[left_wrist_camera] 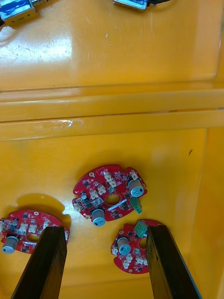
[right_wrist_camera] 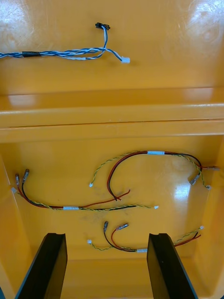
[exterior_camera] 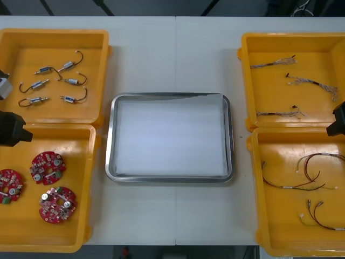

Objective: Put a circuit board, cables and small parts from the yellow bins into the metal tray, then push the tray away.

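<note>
The metal tray [exterior_camera: 110,141], white inside, lies mid-table with nothing in it. Three round red circuit boards [exterior_camera: 47,166] lie in the near left yellow bin [exterior_camera: 89,178]. My left gripper [left_wrist_camera: 107,268] hovers open above them; one board [left_wrist_camera: 109,201] lies just beyond its fingers [left_wrist_camera: 46,261], and another board [left_wrist_camera: 133,245] lies by the other finger. At the front view's left edge my left gripper [exterior_camera: 12,129] shows as a black shape. My right gripper [right_wrist_camera: 107,268] hangs open over red and yellow cables [right_wrist_camera: 140,245] in the near right bin [exterior_camera: 257,189]. It sits at the right edge [exterior_camera: 337,123].
Several small metal parts [exterior_camera: 69,66] with dark leads lie in the far left bin [exterior_camera: 105,65]. Twisted blue and white cables [exterior_camera: 272,63] lie in the far right bin [exterior_camera: 245,70]; one such cable [right_wrist_camera: 65,53] lies past the bin wall. Bare table surrounds the tray.
</note>
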`<state>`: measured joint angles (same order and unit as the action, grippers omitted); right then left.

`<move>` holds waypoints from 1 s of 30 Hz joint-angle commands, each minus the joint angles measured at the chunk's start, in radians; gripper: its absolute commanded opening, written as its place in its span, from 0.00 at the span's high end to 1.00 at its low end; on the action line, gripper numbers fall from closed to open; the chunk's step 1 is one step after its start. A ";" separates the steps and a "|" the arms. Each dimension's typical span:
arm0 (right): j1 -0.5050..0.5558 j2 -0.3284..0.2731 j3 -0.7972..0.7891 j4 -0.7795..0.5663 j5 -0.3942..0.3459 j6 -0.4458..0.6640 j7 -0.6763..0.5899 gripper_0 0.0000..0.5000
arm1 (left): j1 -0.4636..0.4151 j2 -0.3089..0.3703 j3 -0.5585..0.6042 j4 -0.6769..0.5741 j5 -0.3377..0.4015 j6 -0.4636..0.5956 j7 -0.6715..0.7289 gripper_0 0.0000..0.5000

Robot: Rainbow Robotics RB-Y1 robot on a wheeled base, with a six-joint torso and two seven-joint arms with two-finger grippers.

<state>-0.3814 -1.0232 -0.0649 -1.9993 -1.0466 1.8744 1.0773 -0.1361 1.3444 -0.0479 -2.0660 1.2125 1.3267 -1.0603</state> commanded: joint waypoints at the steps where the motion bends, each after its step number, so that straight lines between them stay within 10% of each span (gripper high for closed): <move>1: 0.007 -0.025 -0.030 -0.023 0.008 0.008 -0.048 0.00 | 0.016 0.044 0.002 -0.003 0.005 0.003 0.074 0.00; 30: 0.007 -0.025 -0.030 -0.023 0.008 0.008 -0.048 0.00 | 0.016 0.044 0.002 -0.003 0.005 0.003 0.074 0.00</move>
<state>-0.3814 -1.0232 -0.0649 -1.9993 -1.0466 1.8744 1.0773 -0.1361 1.3444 -0.0479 -2.0660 1.2125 1.3267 -1.0603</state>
